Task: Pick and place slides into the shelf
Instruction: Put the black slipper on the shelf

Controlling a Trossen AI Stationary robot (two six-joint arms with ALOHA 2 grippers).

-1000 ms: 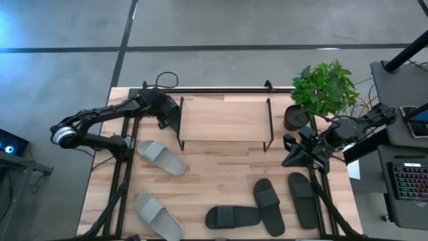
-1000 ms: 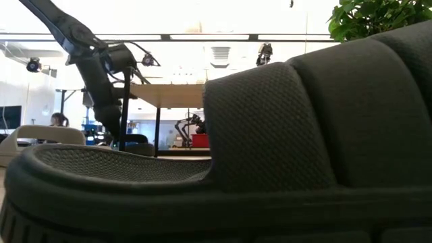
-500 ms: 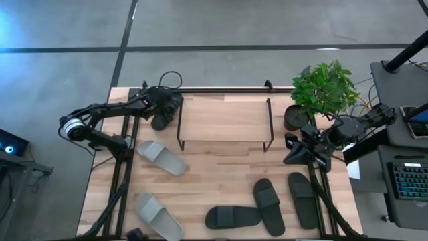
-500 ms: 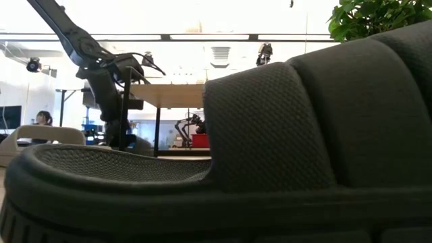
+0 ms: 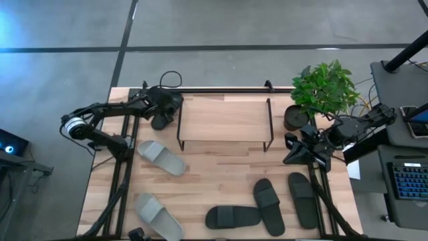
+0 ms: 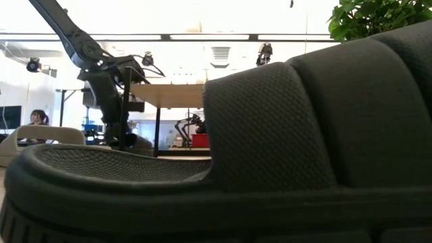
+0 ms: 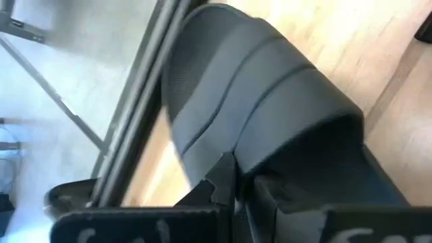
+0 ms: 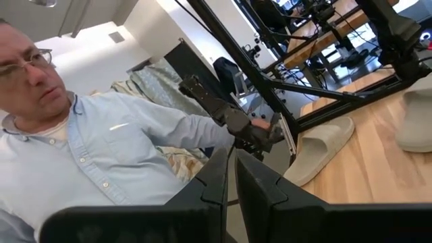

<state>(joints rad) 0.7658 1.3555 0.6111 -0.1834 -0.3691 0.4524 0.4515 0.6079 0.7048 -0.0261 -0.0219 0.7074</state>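
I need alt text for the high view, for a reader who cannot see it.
Seen from above, the left gripper is shut on a dark slide just left of the shelf. Two light slides and three dark slides lie on the table; the right gripper waits, shut, near a plant.

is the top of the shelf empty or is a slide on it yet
Empty. In the high view the shelf top board is bare; five slides lie on the table, and a dark slide sits at its left end by the left gripper.
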